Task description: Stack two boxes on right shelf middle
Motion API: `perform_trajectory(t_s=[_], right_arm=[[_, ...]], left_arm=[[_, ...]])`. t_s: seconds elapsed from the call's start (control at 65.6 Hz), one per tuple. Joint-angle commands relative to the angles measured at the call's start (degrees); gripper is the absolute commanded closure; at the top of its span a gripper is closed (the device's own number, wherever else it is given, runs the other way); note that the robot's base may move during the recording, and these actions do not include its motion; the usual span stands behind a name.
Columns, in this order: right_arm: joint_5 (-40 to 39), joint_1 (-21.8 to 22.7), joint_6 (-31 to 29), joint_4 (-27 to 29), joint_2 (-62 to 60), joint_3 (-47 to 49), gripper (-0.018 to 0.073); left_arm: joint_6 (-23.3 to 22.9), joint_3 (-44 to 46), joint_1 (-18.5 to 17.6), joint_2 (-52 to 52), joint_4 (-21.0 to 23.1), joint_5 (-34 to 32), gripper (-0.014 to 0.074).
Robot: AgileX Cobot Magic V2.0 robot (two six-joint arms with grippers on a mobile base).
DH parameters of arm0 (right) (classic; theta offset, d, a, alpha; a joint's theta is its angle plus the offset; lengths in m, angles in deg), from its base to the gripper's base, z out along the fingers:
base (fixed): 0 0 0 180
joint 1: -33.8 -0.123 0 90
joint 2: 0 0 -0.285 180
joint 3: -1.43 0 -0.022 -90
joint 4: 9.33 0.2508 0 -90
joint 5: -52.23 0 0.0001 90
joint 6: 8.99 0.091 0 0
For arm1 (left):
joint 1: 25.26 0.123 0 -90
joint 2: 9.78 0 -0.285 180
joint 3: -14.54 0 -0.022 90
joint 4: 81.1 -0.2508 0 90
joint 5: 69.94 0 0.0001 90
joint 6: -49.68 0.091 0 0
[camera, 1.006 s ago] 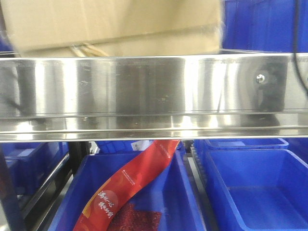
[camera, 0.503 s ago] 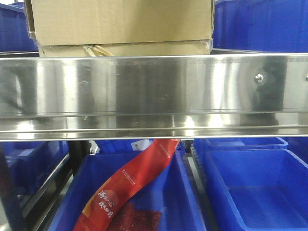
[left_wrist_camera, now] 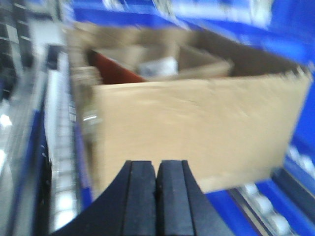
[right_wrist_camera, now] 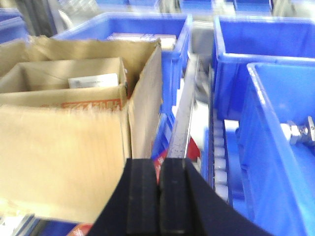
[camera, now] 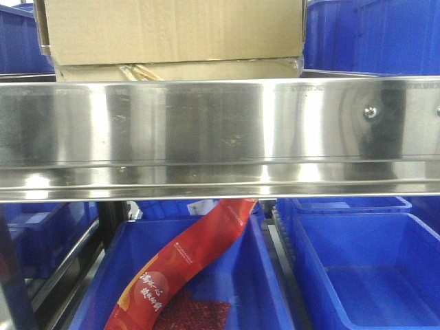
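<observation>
In the front view the two tan cardboard boxes stand stacked on the shelf. The upper box [camera: 172, 31] rests on the lower box [camera: 206, 70], of which only a thin strip shows above the shiny steel front rail [camera: 220, 130]. The left wrist view is blurred: my left gripper [left_wrist_camera: 156, 169] is shut with nothing in it, a short way back from a box's side wall [left_wrist_camera: 197, 128]. The box is open-topped with something red and white inside. My right gripper [right_wrist_camera: 160, 167] is also shut and empty, beside a box's right front corner [right_wrist_camera: 64, 147], apart from it.
Blue plastic bins [camera: 364, 268] fill the level below the shelf, and one [camera: 254, 289] holds a red printed banner [camera: 185, 258]. More blue bins [right_wrist_camera: 266, 54] stand to the right of the boxes, across a steel divider rail [right_wrist_camera: 184, 118]. Roller tracks [left_wrist_camera: 61, 147] run left of the box.
Earlier the upper box was blurred and sat further left; it has shifted right and now rests still. A dark cable at the right edge has left the front view.
</observation>
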State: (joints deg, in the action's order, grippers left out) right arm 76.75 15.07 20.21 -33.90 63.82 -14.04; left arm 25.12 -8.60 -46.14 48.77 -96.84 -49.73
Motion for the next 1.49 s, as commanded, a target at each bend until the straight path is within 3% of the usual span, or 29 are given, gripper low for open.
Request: perform_trajectory(t_s=[0.0,0.122,0.274,0.564,0.93,1.021,1.067,1.158,1.311,1.402,1.478], right_arm=[[-4.14,1.06,0.02,-0.20,-6.19,-6.15,0.0722],[-4.98,1.56,0.02,-0.30,-14.83,-14.65,0.0722],[-4.68,1.56,0.02,-0.30,-24.47,-20.61,0.0722],[-3.20,1.56,0.02,-0.30,-32.47,-20.89,0.0722],[-2.15,1.56,0.02,-0.30,-33.41,-20.89,0.0722],[-5.56,1.56,-0.19,1.14,-33.99,-21.23,0.0722],[-6.46,1.56,-2.66,2.64,-34.83,-22.10,0.0722],[-6.88,2.34,-14.16,5.82,-37.14,-24.84,0.0722],[-11.83,10.52,-32.79,17.82,-41.46,-31.06,0.0722],[-18.75,16.43,-34.08,23.13,-43.92,-36.89,0.0722],[-23.89,19.77,-34.08,23.45,-46.16,-43.14,0.0722]], left_arm=[[-1.43,-5.45,2.92,-5.68,0.20,-5.20,0.0706],[-1.43,-11.23,5.89,-13.44,0.20,-5.33,0.0706],[-1.43,-15.47,6.48,-21.02,0.20,-4.80,0.0707],[-1.43,-15.73,6.48,-24.04,0.20,-4.87,0.0707],[-1.43,-15.73,6.48,-24.04,0.20,-4.87,0.0707],[-1.43,-15.73,6.48,-24.04,0.20,-4.87,0.0707],[-1.43,-15.73,6.48,-24.04,0.20,-4.87,0.0707],[-1.43,-15.73,6.48,-24.04,0.20,-4.87,0.0707],[-1.43,-15.73,6.48,-24.04,0.20,-4.87,0.0707],[-1.43,-15.73,6.48,-24.04,0.20,-4.87,0.0707],[-1.43,-15.73,6.48,-24.04,0.20,-4.87,0.0707]])
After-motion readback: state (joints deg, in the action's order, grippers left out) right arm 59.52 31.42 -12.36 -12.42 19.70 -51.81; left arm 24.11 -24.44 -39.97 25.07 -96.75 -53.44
